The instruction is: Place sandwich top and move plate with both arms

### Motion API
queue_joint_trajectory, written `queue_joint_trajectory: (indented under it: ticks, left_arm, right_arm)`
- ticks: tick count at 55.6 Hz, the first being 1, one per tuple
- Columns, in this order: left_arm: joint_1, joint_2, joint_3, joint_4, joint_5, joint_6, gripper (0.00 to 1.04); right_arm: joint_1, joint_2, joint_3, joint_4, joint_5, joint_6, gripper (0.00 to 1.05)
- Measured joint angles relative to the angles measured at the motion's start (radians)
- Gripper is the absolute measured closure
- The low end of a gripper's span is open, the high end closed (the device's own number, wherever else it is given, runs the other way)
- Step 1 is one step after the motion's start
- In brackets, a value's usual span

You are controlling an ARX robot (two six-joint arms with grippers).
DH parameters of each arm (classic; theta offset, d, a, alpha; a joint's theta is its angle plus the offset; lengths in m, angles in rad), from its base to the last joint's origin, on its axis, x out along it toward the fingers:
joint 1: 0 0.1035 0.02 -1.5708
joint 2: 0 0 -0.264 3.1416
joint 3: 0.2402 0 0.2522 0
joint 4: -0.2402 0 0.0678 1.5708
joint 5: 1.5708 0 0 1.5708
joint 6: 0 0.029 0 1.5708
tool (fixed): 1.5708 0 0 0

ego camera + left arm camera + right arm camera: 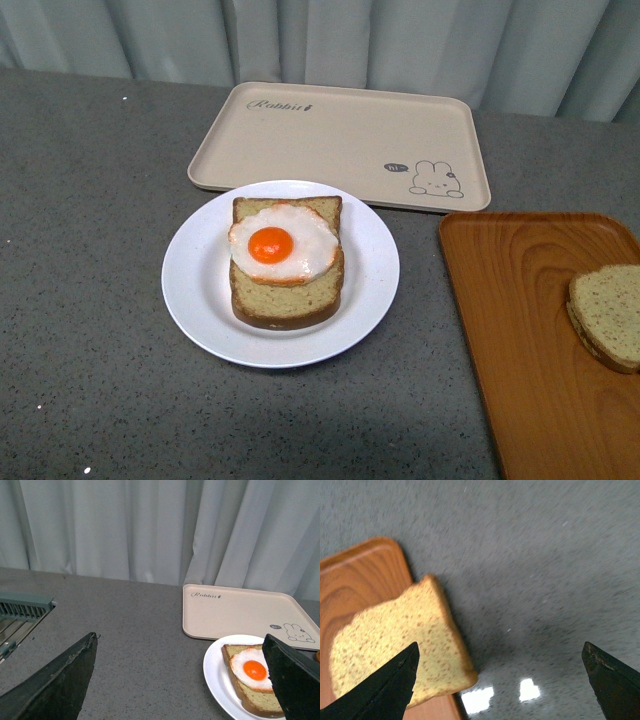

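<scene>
the sandwich top (607, 315) lay on the brown wood tray (520, 330), well apart from the white plate (195, 290). the plate held bread (285, 300) with an egg (283, 243) on top. the left gripper (172, 680) and the right gripper (500, 680) both were spread wide apart, holding nothing.

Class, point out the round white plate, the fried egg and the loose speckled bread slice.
round white plate (193, 285), front view, bare left rim.
fried egg (272, 245), front view, orange yolk.
loose speckled bread slice (610, 310), front view, top face.
</scene>
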Motion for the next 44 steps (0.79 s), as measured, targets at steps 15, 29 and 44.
queue_joint_trajectory:
  ticks: [15,29,44]
  left_arm:
    - [0.000,0.000,0.000,0.000,0.000,0.000,0.06]
    - [0.000,0.000,0.000,0.000,0.000,0.000,0.06]
    - [0.000,0.000,0.000,0.000,0.000,0.000,0.06]
  right_arm:
    - [0.000,0.251,0.150,-0.084,-0.154,0.035,0.09]
    - [0.027,0.362,0.186,-0.054,-0.178,0.047,0.09]
    - [0.057,0.422,0.237,-0.045,-0.194,0.050,0.09]
